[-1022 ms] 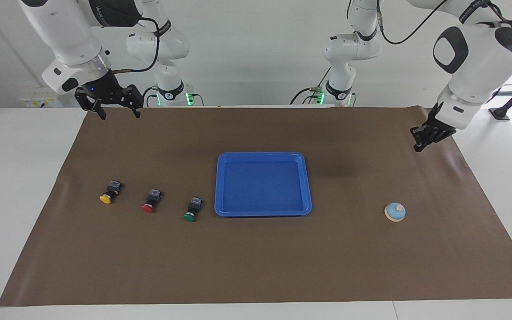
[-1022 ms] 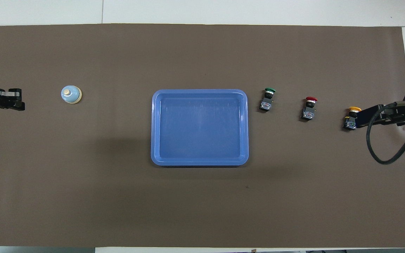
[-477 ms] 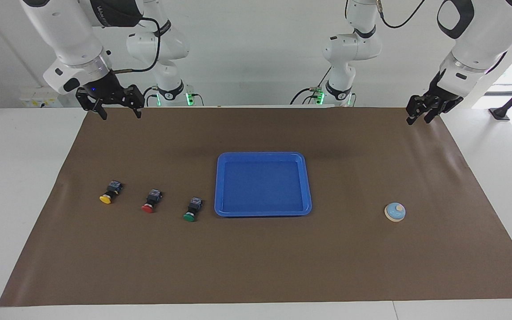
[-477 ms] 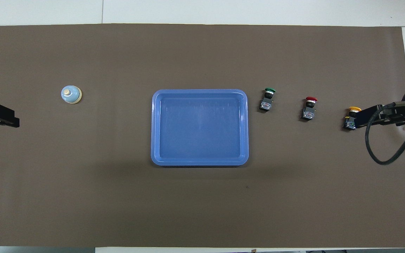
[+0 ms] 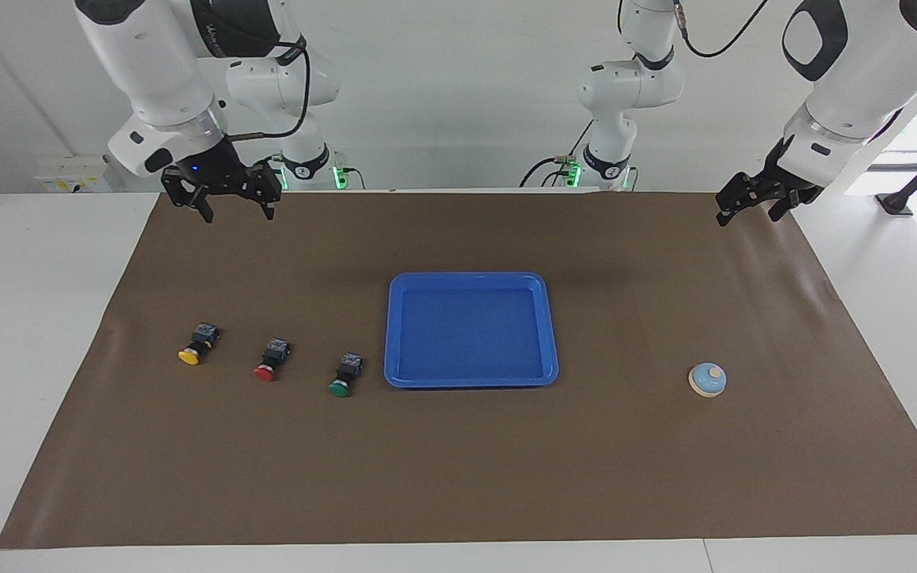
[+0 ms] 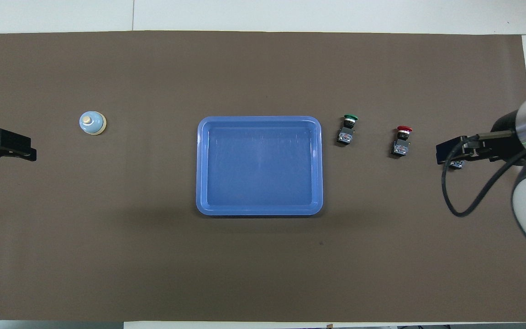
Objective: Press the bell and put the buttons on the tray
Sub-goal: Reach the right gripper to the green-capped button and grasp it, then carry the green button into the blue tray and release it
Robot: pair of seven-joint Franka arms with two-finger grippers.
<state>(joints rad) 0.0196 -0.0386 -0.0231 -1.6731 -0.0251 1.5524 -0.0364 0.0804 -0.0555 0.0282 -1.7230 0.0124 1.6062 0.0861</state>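
The yellow button (image 5: 190, 354), the red button (image 5: 267, 370) and the green button (image 5: 340, 387) lie in a row on the brown mat, beside the blue tray (image 5: 470, 334) toward the right arm's end. The tray holds nothing. The bell (image 5: 708, 380) stands toward the left arm's end. My right gripper (image 5: 238, 215) is open and raised. In the overhead view this right gripper (image 6: 448, 153) covers most of the yellow button, beside the red button (image 6: 401, 140) and the green button (image 6: 348, 129). My left gripper (image 5: 745, 216) hangs raised over the mat, apart from the bell (image 6: 92, 123).
The brown mat (image 5: 458, 477) covers most of the white table (image 5: 21, 318). The right arm's black cable (image 6: 459, 201) loops under its wrist. Both arm bases stand at the robots' edge of the table.
The left gripper has risen higher over the mat and shifted slightly. The right gripper has moved toward the middle and now covers the yellow button from above.
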